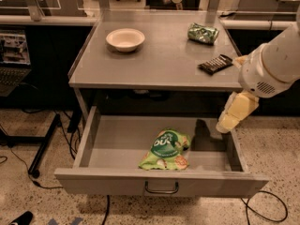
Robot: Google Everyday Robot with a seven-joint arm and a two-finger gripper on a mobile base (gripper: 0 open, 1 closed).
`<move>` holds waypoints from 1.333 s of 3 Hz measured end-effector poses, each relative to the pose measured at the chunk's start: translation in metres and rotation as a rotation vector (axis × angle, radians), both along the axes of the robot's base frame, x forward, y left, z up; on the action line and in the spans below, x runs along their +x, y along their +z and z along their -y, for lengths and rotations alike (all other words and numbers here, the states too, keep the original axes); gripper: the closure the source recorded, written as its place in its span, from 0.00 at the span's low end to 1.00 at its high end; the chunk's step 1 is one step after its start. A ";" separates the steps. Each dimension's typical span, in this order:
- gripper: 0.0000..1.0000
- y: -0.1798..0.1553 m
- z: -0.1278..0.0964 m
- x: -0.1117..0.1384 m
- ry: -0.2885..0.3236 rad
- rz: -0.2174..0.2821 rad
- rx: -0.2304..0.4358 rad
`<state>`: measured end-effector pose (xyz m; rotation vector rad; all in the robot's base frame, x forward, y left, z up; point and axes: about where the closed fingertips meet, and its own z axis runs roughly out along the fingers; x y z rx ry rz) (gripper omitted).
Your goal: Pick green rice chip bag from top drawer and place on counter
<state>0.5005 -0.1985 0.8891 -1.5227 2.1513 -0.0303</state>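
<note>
The green rice chip bag (165,150) lies flat in the middle of the open top drawer (108,179), near its front panel. The drawer's curved handle (161,190) sits at the middle of that panel. The counter (159,64) is the grey table top above the drawer. My gripper (228,123) is pale yellow and hangs from the white arm (272,64) at the right. It points down and left over the drawer's right rear corner, to the right of the bag and apart from it. It holds nothing that I can see.
On the counter stand a cream bowl (125,39) at the back left, a small dark green packet (203,33) at the back right and a flat black ridged bar (215,63) near the right edge. Cables and a stand leg (42,149) lie on the floor at the left.
</note>
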 end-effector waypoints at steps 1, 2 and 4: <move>0.00 -0.041 -0.033 -0.007 0.037 -0.043 0.119; 0.00 -0.074 -0.067 -0.012 0.073 -0.099 0.212; 0.00 -0.102 -0.117 0.002 0.147 -0.114 0.226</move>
